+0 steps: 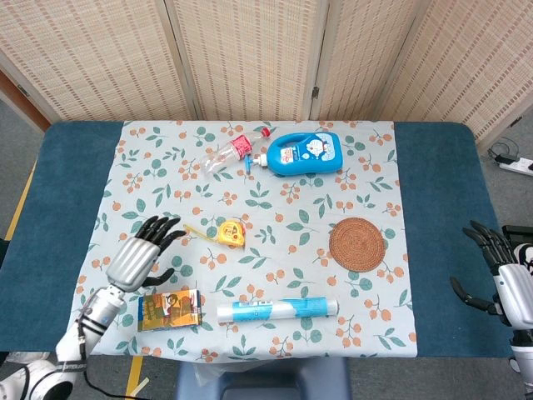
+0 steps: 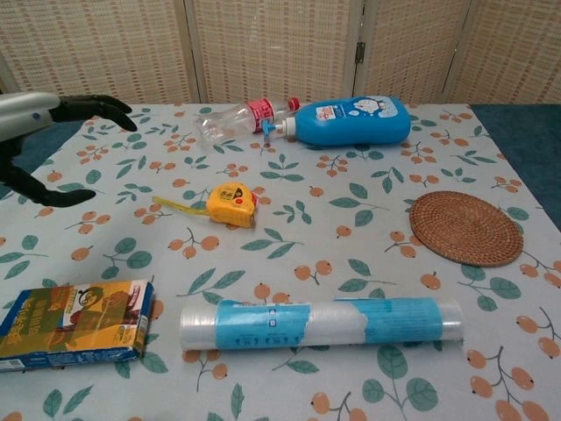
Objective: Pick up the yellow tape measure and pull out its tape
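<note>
The yellow tape measure (image 1: 231, 232) (image 2: 230, 204) lies on the floral cloth left of centre, with a short length of yellow tape sticking out to its left. My left hand (image 1: 142, 253) (image 2: 39, 140) hovers open just left of it, fingers spread and pointing toward it, holding nothing. At the table's right edge my right hand (image 1: 504, 280) is open with fingers spread, far from the tape measure; the chest view does not show it.
A blue box (image 1: 170, 309) lies near the front edge below my left hand. A plastic-wrapped roll (image 1: 277, 310) lies front centre. A woven coaster (image 1: 360, 243) sits to the right. A clear bottle (image 1: 234, 152) and a blue bottle (image 1: 303, 153) lie at the back.
</note>
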Controlling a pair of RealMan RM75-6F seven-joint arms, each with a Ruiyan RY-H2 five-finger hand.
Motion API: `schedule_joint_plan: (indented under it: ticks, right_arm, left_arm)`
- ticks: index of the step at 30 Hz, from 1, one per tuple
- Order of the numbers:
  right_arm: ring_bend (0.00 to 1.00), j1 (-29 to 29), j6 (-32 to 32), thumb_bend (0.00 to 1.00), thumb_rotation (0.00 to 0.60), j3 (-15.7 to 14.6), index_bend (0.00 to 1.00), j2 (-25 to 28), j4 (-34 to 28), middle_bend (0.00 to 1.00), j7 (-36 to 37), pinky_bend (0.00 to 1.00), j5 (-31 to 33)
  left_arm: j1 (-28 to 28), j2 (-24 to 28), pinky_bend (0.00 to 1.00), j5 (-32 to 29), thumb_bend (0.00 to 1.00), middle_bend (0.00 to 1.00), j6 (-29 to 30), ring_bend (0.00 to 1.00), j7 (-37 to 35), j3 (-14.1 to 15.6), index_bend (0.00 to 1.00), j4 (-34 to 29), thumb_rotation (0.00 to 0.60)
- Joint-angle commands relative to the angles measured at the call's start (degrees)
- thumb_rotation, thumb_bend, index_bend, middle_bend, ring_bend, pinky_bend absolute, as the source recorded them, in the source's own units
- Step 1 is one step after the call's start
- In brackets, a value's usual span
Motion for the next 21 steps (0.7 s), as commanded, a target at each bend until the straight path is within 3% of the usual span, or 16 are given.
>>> schedule_joint_plan:
  ticks: [1, 8, 21]
  right_arm:
    - [0.08, 0.08, -0.24, 0.40, 0.600, 0.21, 0.13, -0.22, 0.05, 0.07, -0.09, 0.00, 0.41]
    - [0.08, 0.09, -0.61, 0.40, 0.600, 0.47, 0.13, -0.29, 0.29, 0.07, -0.24, 0.00, 1.00]
    - [0.08, 0.07, -1.03, 0.40, 0.600, 0.69, 0.13, 0.52, -0.06, 0.07, -0.53, 0.00, 1.35]
  left_arm:
    - [-5.15, -5.17, 0.00, -5.68, 0.33, 0.09, -5.98, 0.06, 3.92, -2.36, 0.17, 3.36, 0.600]
    - [-10.56, -11.78, 0.00, -14.46, 0.32, 0.09, -11.46, 0.05, 9.13, -4.18, 0.14, 9.71, 0.600]
    - [-19.45, -21.12, 0.00, -28.56, 0.32, 0.09, -15.43, 0.06, 18.97, -6.86, 0.16, 18.89, 0.600]
